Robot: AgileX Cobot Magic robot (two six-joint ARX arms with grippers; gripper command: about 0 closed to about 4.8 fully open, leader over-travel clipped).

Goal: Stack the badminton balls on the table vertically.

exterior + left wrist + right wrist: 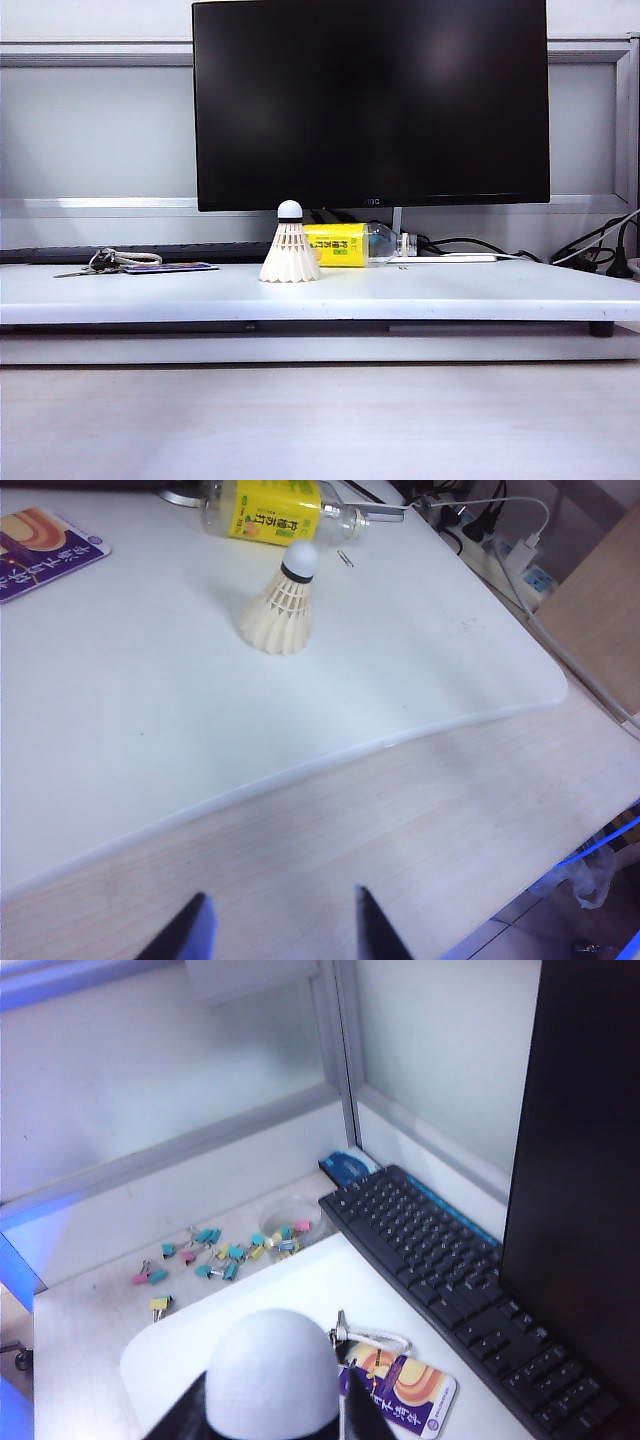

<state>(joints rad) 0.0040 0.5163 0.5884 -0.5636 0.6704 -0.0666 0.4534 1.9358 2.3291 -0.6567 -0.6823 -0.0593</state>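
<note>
1. The setting is an office desk against a pale partition wall: a long white table (420,292) lies on a light wood-grain desktop, with a dark monitor (370,100) standing behind it.
2. One shuttlecock (290,244) stands upright near the middle of the table, skirt down and cork tip up; that pose offers its cork as a seat for a second one, so it looks set as the base of the stack.
3. Just behind it lies a yellow-labelled bottle (345,245) on its side. Towards the left end of the table are a bunch of keys (105,260) and a purple card (170,267).
4. The right gripper (270,1405) carries the second shuttlecock (272,1375) between its jaws, rounded cork showing towards the camera. It is high over the keyboard (440,1260) end of the desk, where coloured binder clips (215,1255) lie scattered beside a small clear dish (285,1215). This gripper is out of the exterior view.
5. The left gripper (275,930) hovers over the wooden desktop in front of the table's edge, jaws part open and empty, well apart from the standing shuttlecock; I judge it parked clear of the stacking.
6. The table looks flat, smooth and uncluttered around the base shuttlecock.
</note>
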